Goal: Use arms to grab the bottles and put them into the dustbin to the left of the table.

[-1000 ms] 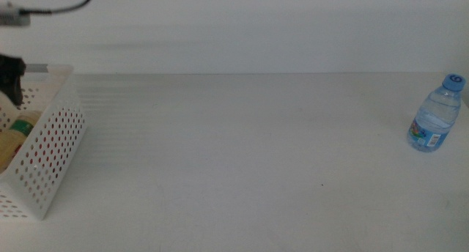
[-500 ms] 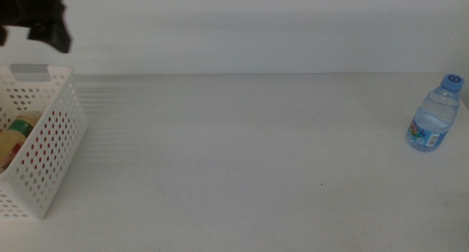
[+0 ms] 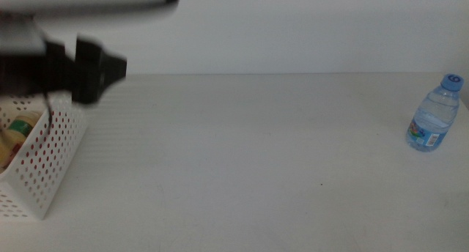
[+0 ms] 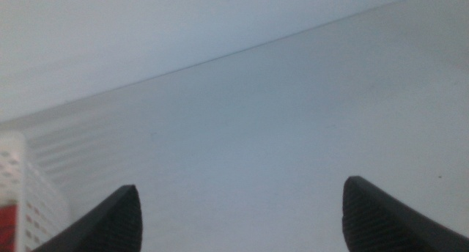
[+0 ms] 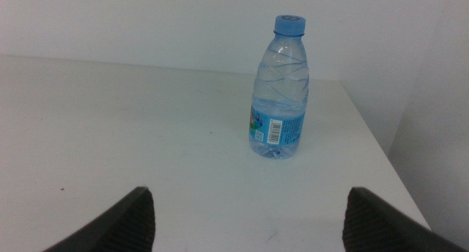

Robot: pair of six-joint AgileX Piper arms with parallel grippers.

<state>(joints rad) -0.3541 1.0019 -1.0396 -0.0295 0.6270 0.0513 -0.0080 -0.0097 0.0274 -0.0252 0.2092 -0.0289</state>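
One water bottle [image 3: 436,113] is standing upright near the table's [image 3: 249,157] right edge, well apart from the dustbin [image 3: 44,164] at the far left, where the yellow-liquid bottle [image 3: 13,135] is lying inside. I am holding my left gripper [image 3: 91,69] in the air just above the dustbin's rim, blurred, its jaws spread wide and gripping nothing. I am keeping my right gripper [image 5: 245,223] low over the table facing the water bottle, jaws wide apart and empty too.
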